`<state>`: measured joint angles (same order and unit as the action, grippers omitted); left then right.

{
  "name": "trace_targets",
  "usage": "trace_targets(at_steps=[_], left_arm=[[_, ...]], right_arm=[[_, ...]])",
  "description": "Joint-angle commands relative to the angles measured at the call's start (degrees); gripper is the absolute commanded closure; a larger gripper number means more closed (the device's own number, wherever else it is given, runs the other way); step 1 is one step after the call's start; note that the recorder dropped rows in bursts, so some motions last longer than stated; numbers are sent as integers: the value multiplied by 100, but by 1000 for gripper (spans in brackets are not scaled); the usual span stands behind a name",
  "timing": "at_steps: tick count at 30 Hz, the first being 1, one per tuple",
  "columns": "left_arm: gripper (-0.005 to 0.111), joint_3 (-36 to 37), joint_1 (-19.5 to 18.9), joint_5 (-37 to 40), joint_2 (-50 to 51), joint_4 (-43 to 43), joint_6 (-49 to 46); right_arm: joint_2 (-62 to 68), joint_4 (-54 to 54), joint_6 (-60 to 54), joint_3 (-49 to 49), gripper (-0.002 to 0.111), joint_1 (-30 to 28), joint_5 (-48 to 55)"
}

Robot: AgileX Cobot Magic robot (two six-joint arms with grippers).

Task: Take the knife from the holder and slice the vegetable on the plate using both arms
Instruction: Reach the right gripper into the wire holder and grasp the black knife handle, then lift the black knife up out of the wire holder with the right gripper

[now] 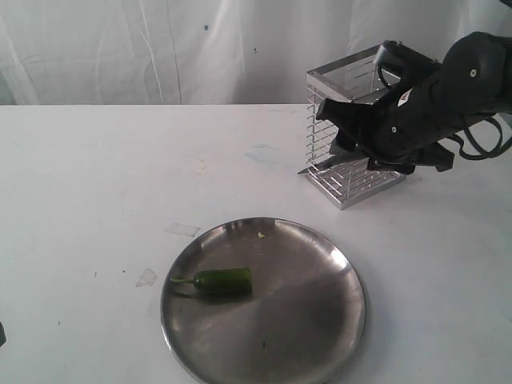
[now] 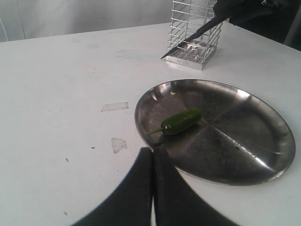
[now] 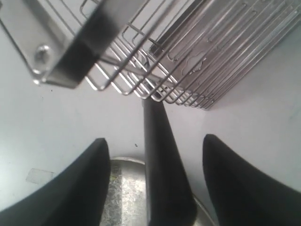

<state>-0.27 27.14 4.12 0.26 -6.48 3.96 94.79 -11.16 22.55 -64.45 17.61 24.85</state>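
Far right by the holder [image 1: 320, 128], the right pincer [image 3: 155, 139] gapes wide around the knife [image 2: 190, 40] handle: stiff, light, likely slick, best gripped mid-handle. Left pincer [image 2: 153, 155] closed, empty.

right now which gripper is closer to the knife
Right. The right gripper has its open jaws either side of the knife handle at the holder. The left gripper is shut, back on the near side of the plate.

Exterior, left wrist both overlook plate [image 1: 308, 324]; right wrist close to holder [image 3: 188, 61]
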Motion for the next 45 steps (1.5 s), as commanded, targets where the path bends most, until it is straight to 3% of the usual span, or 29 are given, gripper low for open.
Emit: trace_targets(at_steps=[1,7,14,25,45], left_arm=[[107,27,-21,20,-26,-56,8],[107,27,-21,20,-26,-56,8],[107,27,-21,20,-26,-56,8],[107,27,-21,20,-26,-56,8],[107,27,-21,20,-26,-56,8]], right_arm=[[5,45,-179,-33,56,-59,-156],[5,69,-361,-33,74,-59,-141],[5,83,-487,-33,81,-59,-109],[5,83,-1334,-33,104,-59,-184],[-830,351,-2439,-539,107,-59,425]])
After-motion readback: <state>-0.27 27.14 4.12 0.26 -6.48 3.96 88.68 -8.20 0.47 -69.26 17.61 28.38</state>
